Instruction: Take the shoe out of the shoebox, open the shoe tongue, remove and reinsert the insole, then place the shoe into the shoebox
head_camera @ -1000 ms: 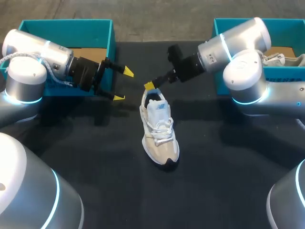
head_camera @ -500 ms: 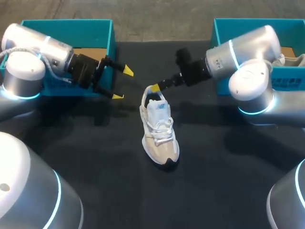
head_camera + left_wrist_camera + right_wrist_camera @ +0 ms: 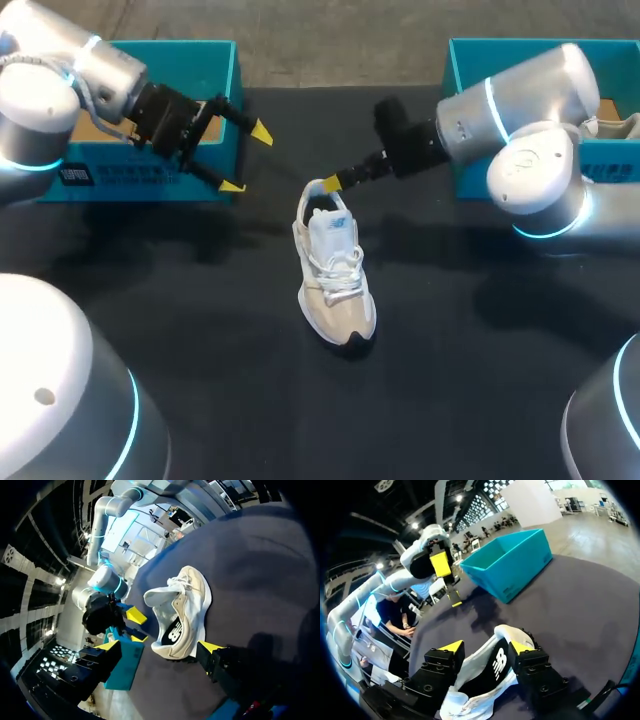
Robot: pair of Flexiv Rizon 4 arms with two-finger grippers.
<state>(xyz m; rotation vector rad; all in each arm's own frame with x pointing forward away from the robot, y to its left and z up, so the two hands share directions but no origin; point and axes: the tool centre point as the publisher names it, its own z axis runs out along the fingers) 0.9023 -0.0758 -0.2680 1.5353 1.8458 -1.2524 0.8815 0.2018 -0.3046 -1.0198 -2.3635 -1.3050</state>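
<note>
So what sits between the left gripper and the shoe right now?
Nothing. Only bare black table lies between the left gripper and the shoe. The head view shows this stretch plainly.

Left gripper point(image 3: 247, 159) fingers wide apart; right gripper point(image 3: 486, 646) about half open.

The table point(image 3: 200, 300) is covered with a black surface that runs from the near edge to the far one. A white and beige shoe point(image 3: 333, 270) stands upright on its sole around the middle, heel to the far side and dark-tipped toe to the near side. A teal shoebox point(image 3: 140, 183) sits at the far left, and a second teal shoebox point(image 3: 460, 60) at the far right, well apart from the shoe.
</note>
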